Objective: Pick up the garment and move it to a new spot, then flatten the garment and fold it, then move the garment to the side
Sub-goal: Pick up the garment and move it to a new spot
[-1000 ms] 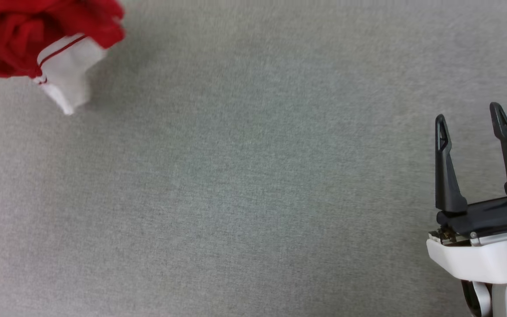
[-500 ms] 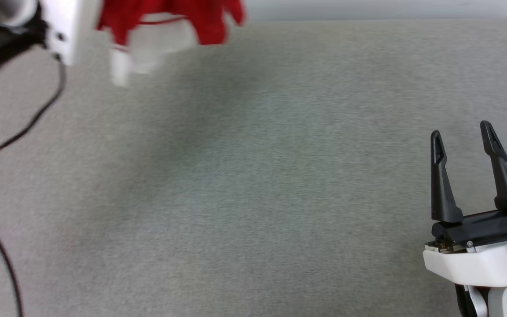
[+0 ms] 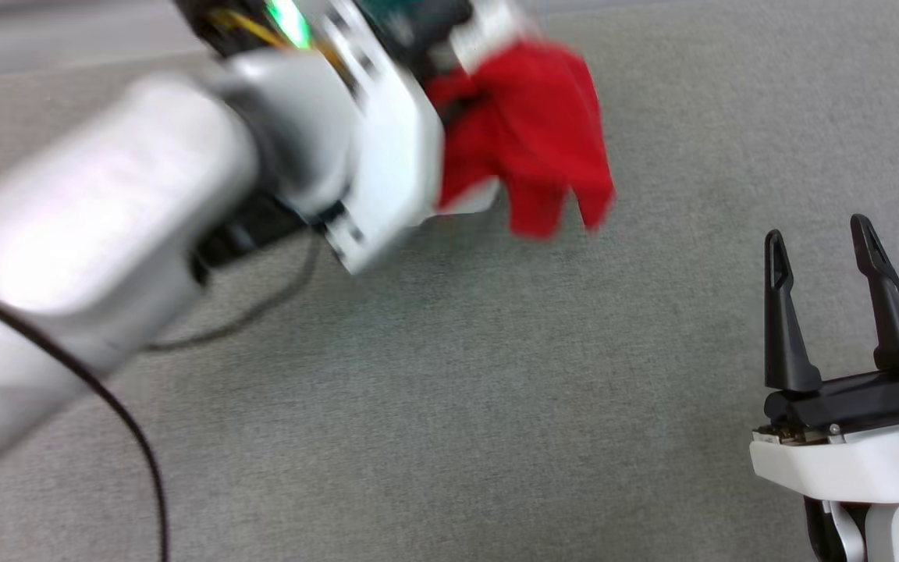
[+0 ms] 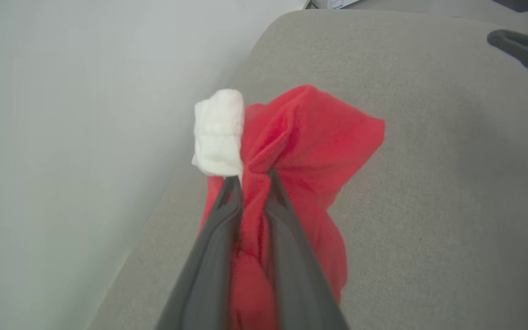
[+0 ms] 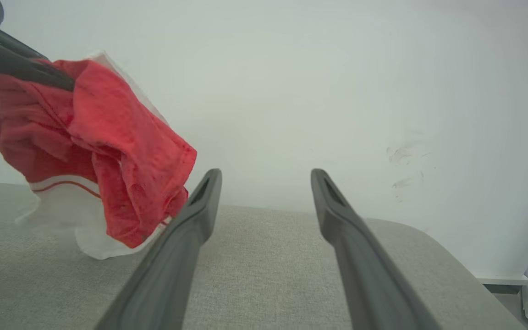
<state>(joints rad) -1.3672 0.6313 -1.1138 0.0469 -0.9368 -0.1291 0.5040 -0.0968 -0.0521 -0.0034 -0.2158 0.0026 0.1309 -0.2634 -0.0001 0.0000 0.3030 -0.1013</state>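
The shirt (image 3: 527, 144) hung from the left hand (image 4: 252, 178) above the far middle of the desk (image 3: 449, 406); the right hand (image 3: 818, 230) sat at the near right, well apart.

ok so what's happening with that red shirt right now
The robot's left end effector is clamped on the red shirt, holding it bunched up above the grey padded surface. A white part of the shirt hangs at the bottom, and it is unclear whether it touches the surface. The right end effector sits open and empty off to the right, not touching the shirt. No flattening or folding has begun.
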